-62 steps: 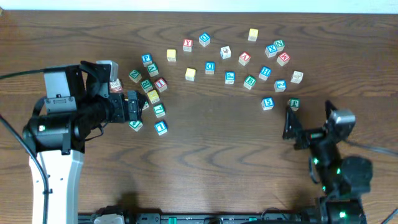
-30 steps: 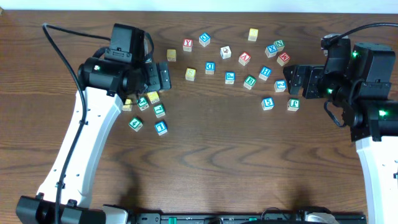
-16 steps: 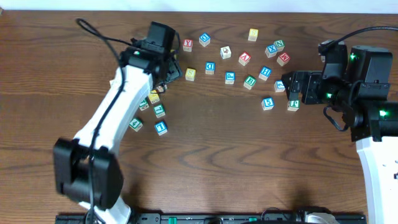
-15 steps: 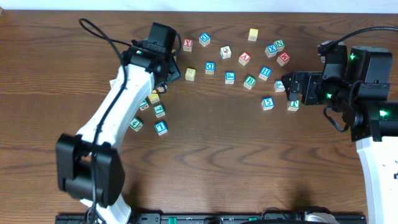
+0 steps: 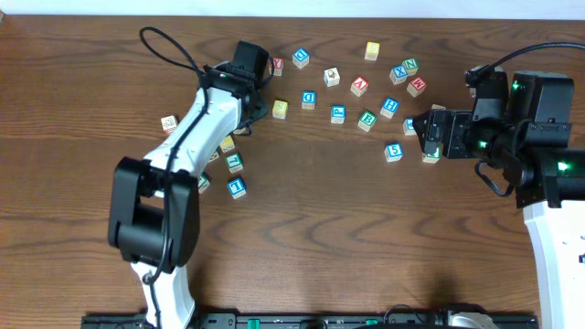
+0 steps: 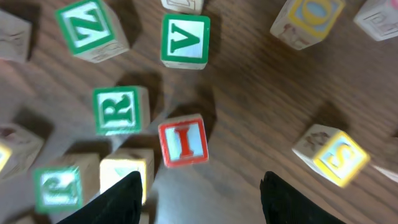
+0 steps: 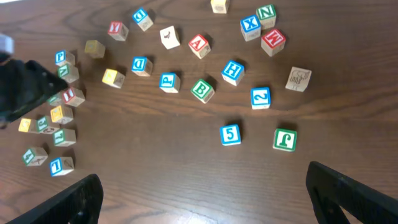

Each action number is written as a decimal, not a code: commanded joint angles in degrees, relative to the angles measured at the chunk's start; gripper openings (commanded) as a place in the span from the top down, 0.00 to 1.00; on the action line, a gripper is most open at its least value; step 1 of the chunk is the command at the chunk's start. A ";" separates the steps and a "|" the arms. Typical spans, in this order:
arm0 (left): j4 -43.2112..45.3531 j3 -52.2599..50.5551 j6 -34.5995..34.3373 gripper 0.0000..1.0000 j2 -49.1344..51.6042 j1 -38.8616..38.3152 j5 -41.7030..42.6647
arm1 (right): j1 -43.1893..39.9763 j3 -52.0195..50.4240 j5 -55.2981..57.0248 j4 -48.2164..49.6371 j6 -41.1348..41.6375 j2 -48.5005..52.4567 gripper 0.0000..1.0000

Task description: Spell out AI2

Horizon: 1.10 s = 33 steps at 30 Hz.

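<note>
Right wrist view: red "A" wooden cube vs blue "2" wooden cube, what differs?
Colour: the red-framed "A" wooden cube has red print, the blue-framed "2" wooden cube blue.
Pose: the A cube sits askew to the picture edges; the 2 cube sits nearly square.
Place: the A cube lies higher in the view, the 2 cube lower and further right.
Shared: both small, print up, touching no other cube.

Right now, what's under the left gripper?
The red I cube sits on the table below the left gripper, ahead of its spread fingers. One finger partly covers a pale cube.

Wooden table (image 5: 347, 238) carries scattered alphabet cubes (image 5: 339, 113) (mixed colours).
</note>
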 commanded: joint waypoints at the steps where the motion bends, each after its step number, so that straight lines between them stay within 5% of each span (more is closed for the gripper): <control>1: 1.31 0.63 3.72 0.40 2.12 0.15 -1.84 | -0.20 1.33 -0.09 -0.35 -0.70 -0.28 0.01; 33: 3.98 -0.26 -1.07 0.44 6.91 1.33 -3.45 | -0.20 0.39 0.09 -1.03 -0.68 -0.28 0.01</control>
